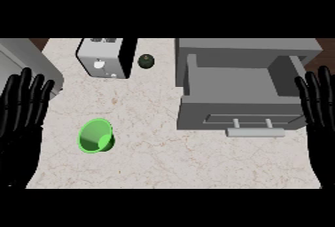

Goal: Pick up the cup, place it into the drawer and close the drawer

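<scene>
Head view shows the cup [96,136], bright green, standing upright on the counter [163,164] in the lower left part of the scene, its mouth facing up. The left hand [23,104] rests at the view's left edge, fingers straight and up, holding nothing; the cup lies just to its right and a little lower. The right hand [319,104] rests likewise at the right edge, fingers straight and released, beside the drawer [229,86] and well apart from the cup.

So the left hand is plainly the nearer one, and the coming pick turns on it moving rightward and down onto the cup's side. The drawer stands pulled out, grey, its handle [255,131] at the front end toward the robot, with the cup well to its left across bare counter. Nothing lies in the drawer that can be seen.

Behind the cup stands a toaster [104,57], and near it a small dark round object [145,61]. No brand, label or writing can be read on anything.
</scene>
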